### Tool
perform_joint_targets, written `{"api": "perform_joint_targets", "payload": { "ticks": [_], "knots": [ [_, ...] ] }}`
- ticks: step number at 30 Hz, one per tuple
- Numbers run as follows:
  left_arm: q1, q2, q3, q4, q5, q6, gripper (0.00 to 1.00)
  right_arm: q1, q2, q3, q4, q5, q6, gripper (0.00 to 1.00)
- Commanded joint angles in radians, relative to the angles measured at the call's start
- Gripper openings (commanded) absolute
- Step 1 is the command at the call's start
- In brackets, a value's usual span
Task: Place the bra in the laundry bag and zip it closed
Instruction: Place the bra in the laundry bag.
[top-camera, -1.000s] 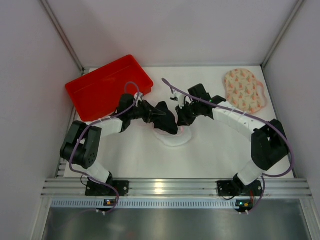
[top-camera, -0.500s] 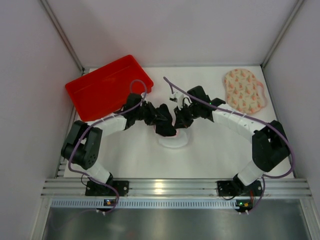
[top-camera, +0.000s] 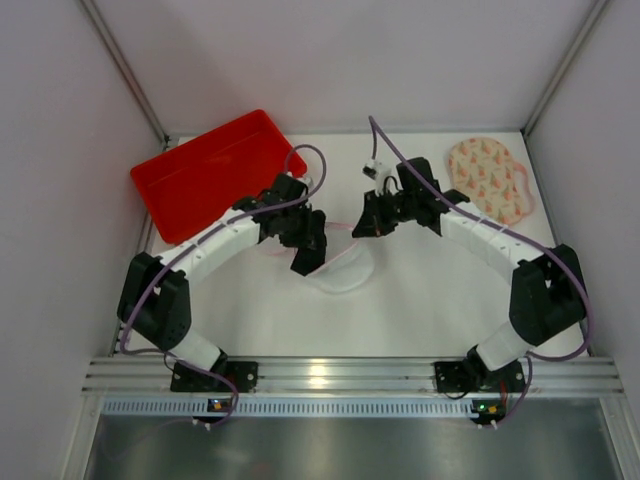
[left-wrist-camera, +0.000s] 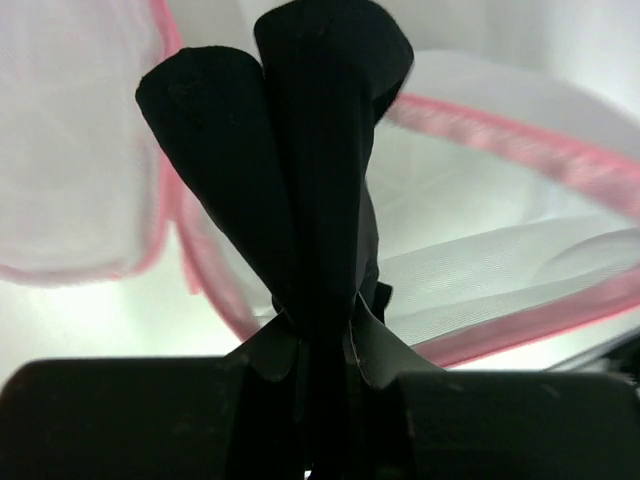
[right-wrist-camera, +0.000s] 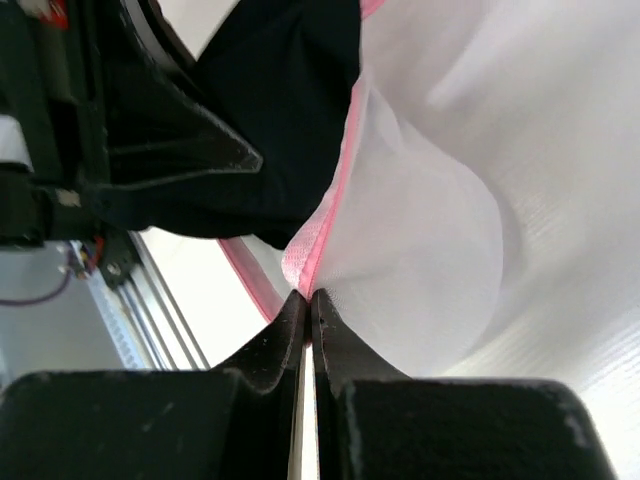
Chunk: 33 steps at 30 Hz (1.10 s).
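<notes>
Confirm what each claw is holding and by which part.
The left claw is shut on a bunched fold of the bra. The right claw pinches the laundry bag by its pink edging.

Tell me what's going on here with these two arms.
The left gripper is clamped on the folded black bra and holds it at the mouth of the mesh bag. The right gripper pinches the bag's pink edge, holding the mouth open. The bra is not fully inside yet, and the bag is unzipped. A red tray and a peach fabric piece lie at the back, untouched.
</notes>
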<state>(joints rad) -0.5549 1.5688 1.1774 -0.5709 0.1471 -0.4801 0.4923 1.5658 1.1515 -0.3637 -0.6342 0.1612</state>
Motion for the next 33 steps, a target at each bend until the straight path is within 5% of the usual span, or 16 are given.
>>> {"api": "perform_joint_targets", "payload": {
  "ticks": [1, 7, 24, 33],
  "knots": [
    [-0.031, -0.056, 0.001, -0.145, -0.177, 0.094, 0.00, -0.012, -0.052, -0.010, 0.123, -0.061, 0.125, 0.00],
    [-0.256, -0.012, 0.088, -0.145, -0.538, 0.005, 0.00, -0.011, -0.015, -0.081, 0.218, -0.122, 0.264, 0.00],
    [-0.281, 0.341, 0.232, -0.144, -0.386, -0.308, 0.00, -0.060, -0.069, -0.202, 0.253, -0.122, 0.345, 0.00],
    [-0.238, 0.260, 0.064, -0.051, -0.264, -0.246, 0.00, -0.139, -0.099, -0.262, 0.244, -0.087, 0.357, 0.00]
  ]
}}
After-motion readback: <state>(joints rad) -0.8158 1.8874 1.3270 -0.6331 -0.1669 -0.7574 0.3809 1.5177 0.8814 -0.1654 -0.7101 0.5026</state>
